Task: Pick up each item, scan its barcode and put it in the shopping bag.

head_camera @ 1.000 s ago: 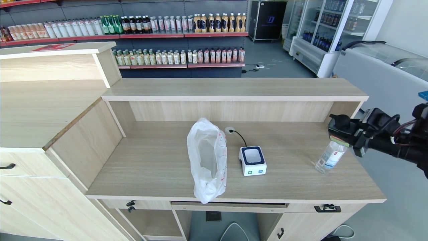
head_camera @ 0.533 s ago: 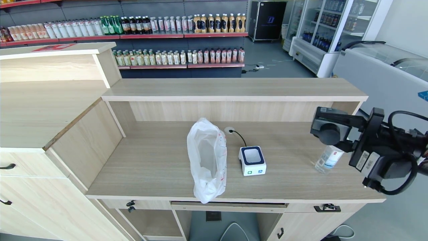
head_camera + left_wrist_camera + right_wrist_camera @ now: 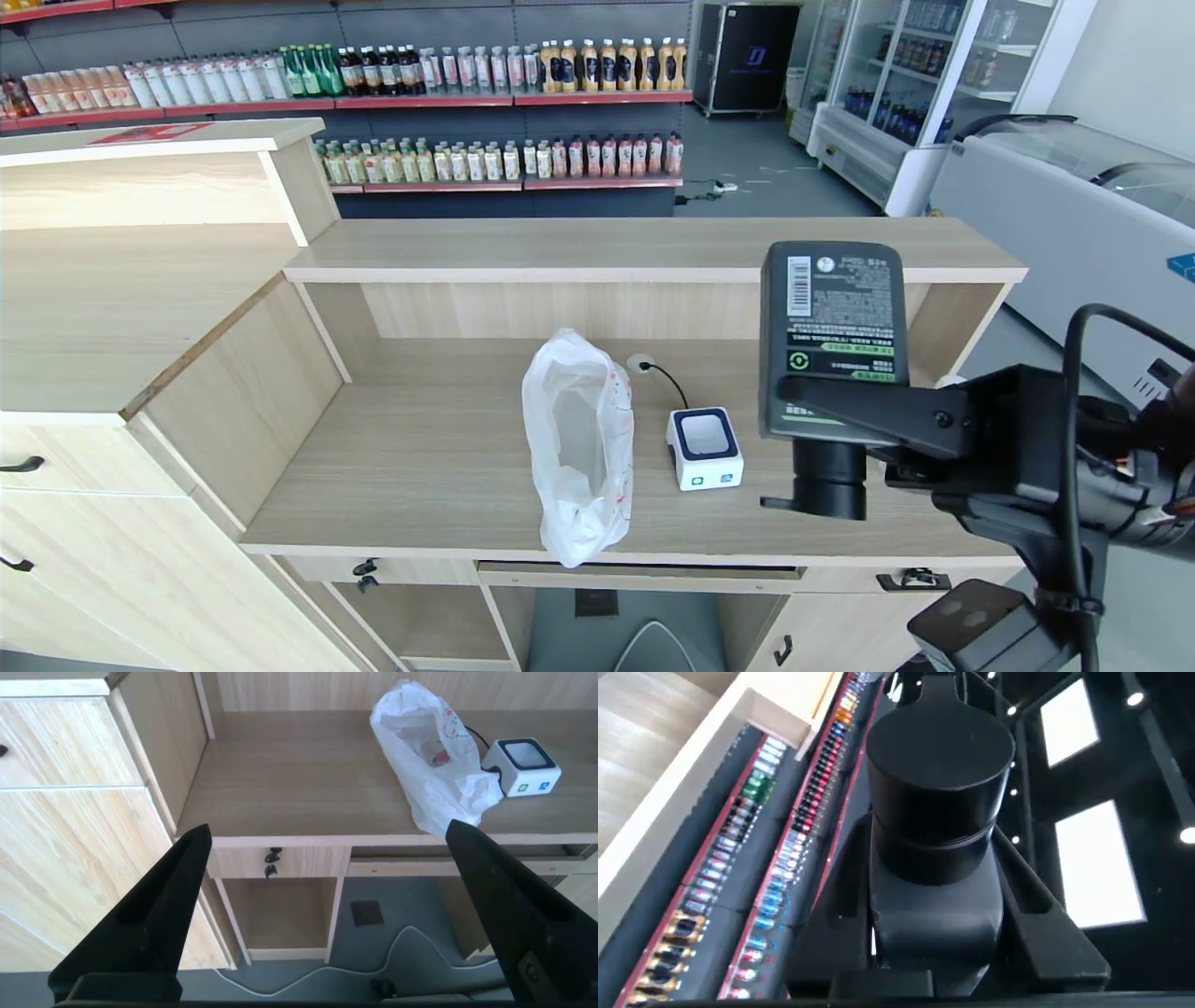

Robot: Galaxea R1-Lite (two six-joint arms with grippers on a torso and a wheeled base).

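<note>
My right gripper is shut on a black bottle, held in the air above the counter's right part. The bottle hangs cap down, its label and barcode facing the head view. In the right wrist view the black bottle sits between the gripper's two fingers. The white scanner stands on the counter to the bottle's left, with the white shopping bag open beside it. My left gripper is open in front of and above the counter, far from the shopping bag and the scanner.
The wooden counter has a raised back ledge and a higher side unit on the left. The scanner's cable runs to a hole behind it. Drawers and an open compartment lie under the counter front.
My right arm has swung left and toward the head camera with the black bottle, turning its label to face the view. It now covers the clear water bottle on the counter's right.
</note>
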